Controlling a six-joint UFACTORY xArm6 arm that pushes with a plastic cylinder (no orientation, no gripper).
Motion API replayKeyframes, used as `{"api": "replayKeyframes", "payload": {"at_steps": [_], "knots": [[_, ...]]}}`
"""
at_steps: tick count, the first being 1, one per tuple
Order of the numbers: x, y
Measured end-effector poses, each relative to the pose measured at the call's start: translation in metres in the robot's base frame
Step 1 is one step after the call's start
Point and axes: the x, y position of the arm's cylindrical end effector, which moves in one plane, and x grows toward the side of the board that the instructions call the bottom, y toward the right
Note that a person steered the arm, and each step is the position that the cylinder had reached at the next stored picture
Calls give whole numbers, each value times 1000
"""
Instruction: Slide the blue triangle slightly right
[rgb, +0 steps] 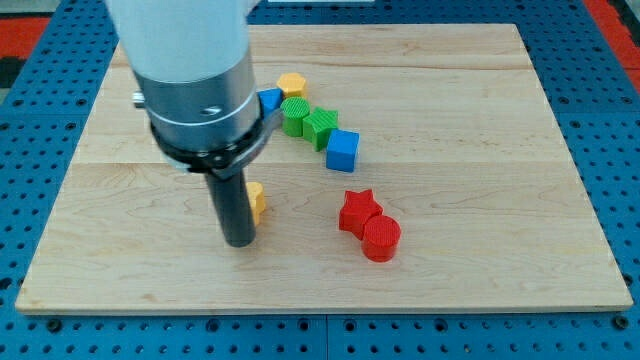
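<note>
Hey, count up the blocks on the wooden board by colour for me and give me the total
Blue: 2, the triangle, partly hidden behind the arm, and the cube
Green: 2
Red: 2, the star and the cylinder
Yellow: 2
Total: 8
My tip stands beside the lower yellow block.

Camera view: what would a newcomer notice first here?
First the big arm housing at the view's upper left, with its dark rod ending at my tip, just left of a partly hidden yellow block. Then the red star touching the red cylinder. The blue triangle peeks out behind the arm.
</note>
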Motion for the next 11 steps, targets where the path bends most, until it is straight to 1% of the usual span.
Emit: {"api": "replayKeyframes", "payload": {"at_steps": [1,2,3,4,5,6,11], "knots": [[-4,-48],[-44,-86],[-95,-106],[-146,-108],[-188,-93],[-196,-74],[-196,54]]}}
